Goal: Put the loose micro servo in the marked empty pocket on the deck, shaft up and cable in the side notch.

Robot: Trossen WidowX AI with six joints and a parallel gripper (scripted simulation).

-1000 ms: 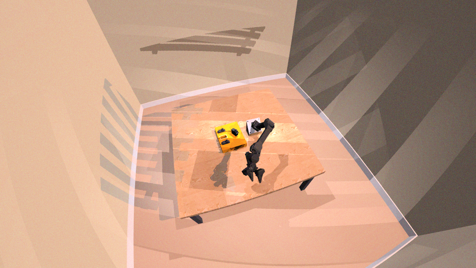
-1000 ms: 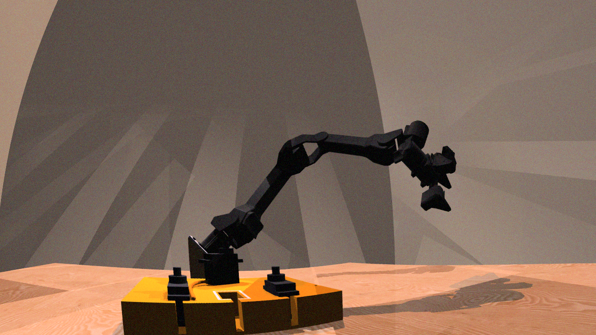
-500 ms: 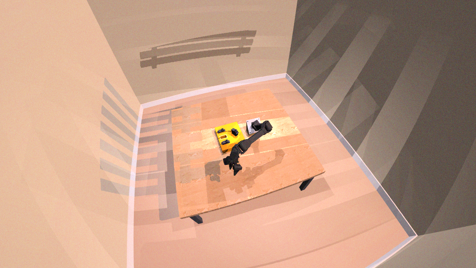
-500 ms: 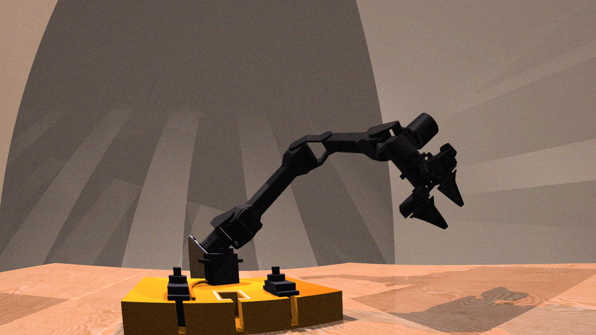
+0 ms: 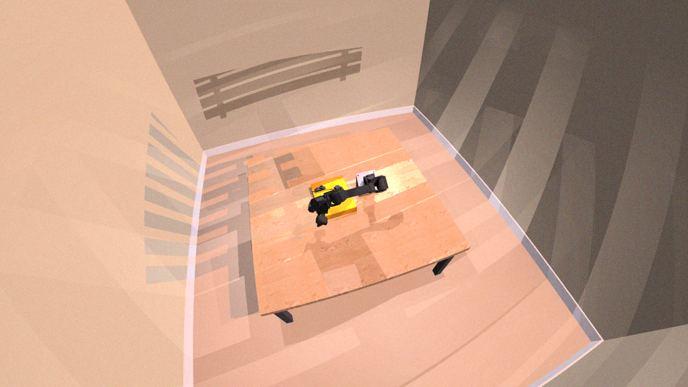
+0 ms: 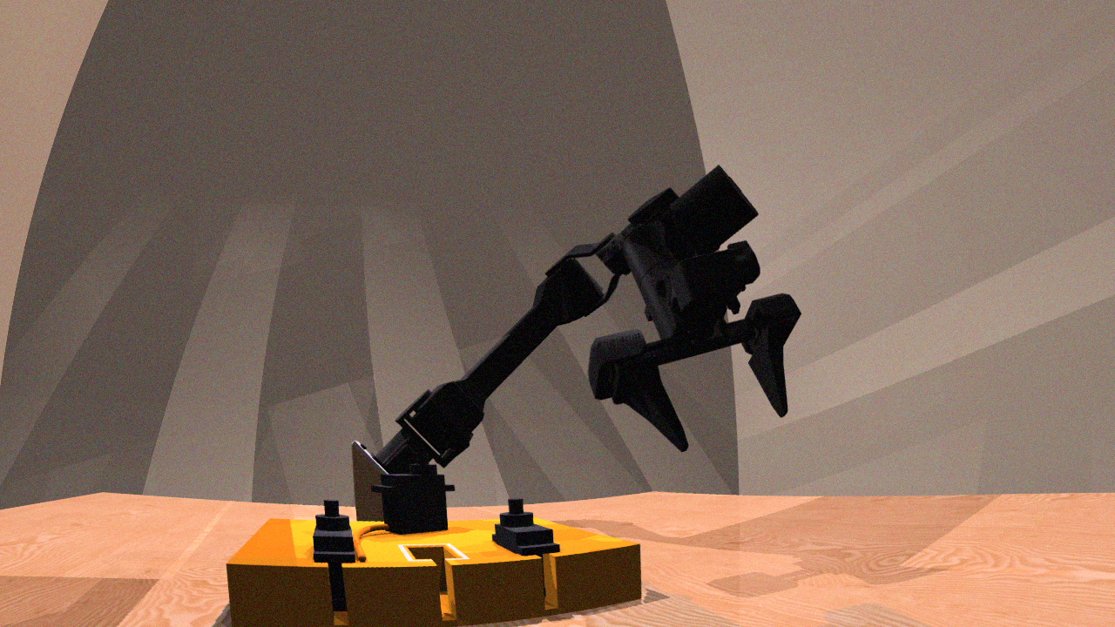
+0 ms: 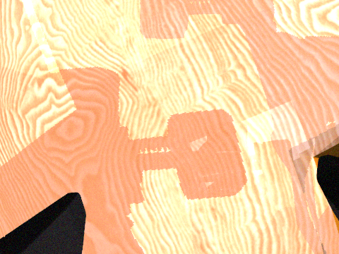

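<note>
The loose black micro servo (image 5: 338,187) (image 6: 415,505) stands upright on top of the yellow deck (image 5: 344,205) (image 6: 389,594), behind the marked pocket, its shaft up. Its orange cable (image 6: 371,529) curves left towards a seated servo. The empty pocket (image 6: 433,552) has a white outline and a side notch open at the deck's front face. My gripper (image 6: 734,431) (image 7: 205,188) is wide open and empty, well above the deck's height, to its right in the exterior view. In the top view the arm hides part of the deck, and the fingertips are hard to tell.
Two seated servos flank the pocket, one on the left (image 6: 334,537) and one on the right (image 6: 523,535). The arm's white base plate (image 5: 359,178) (image 6: 366,487) stands beyond the deck. The wooden table (image 5: 408,230) (image 6: 896,545) (image 7: 212,77) carries everything; the wrist view shows shadows on it.
</note>
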